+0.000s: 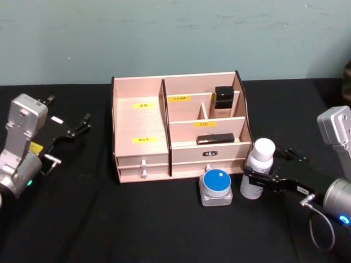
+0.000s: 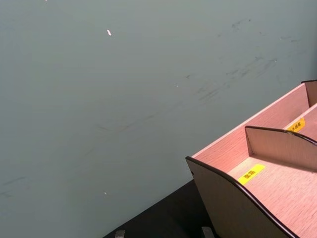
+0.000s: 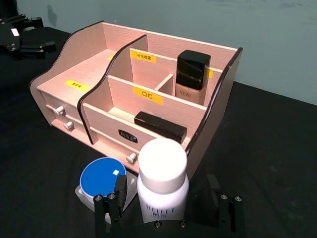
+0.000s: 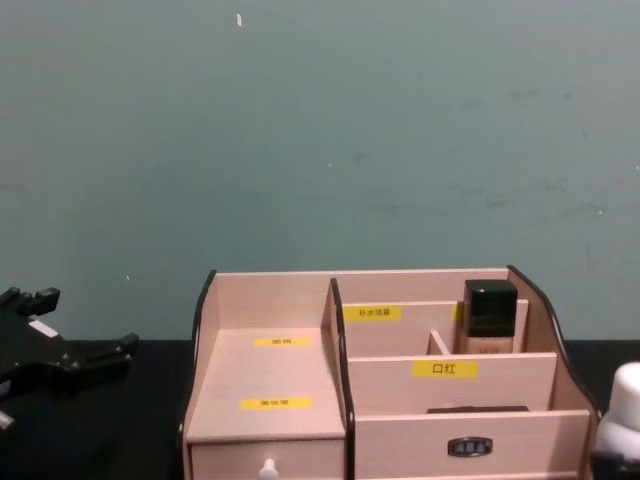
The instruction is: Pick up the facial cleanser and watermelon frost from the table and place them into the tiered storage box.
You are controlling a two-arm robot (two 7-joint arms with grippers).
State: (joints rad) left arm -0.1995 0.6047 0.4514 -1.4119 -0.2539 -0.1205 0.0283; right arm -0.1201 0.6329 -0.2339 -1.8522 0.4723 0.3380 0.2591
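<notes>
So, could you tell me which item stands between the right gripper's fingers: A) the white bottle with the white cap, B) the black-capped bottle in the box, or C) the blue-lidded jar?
A: the white bottle stands upright between the open fingers of the right gripper.

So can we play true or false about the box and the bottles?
The white bottle stands between the right gripper's fingers. True.
The blue-lidded jar is inside the tiered storage box. False: it sits on the table, just in front of the box.
A black-capped bottle stands in a back compartment. True.
The left gripper holds the jar. False: it is open and empty, off to the box's left.
</notes>
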